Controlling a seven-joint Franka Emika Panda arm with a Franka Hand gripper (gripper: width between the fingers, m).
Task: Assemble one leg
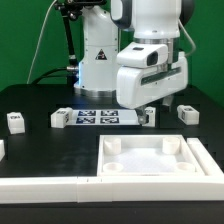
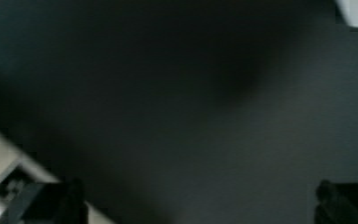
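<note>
At nine o'clock on the black table a leg is spotted, its square tag too small to be read. Next, a second leg stands just beside the marker board. At the board's three o'clock the gripper hangs low, with a third leg just beneath it; contact cannot be told. In the wrist view, the fingers are spread wide, with nothing held. A fourth leg sits at three o'clock and the tray-like piece at five.
</note>
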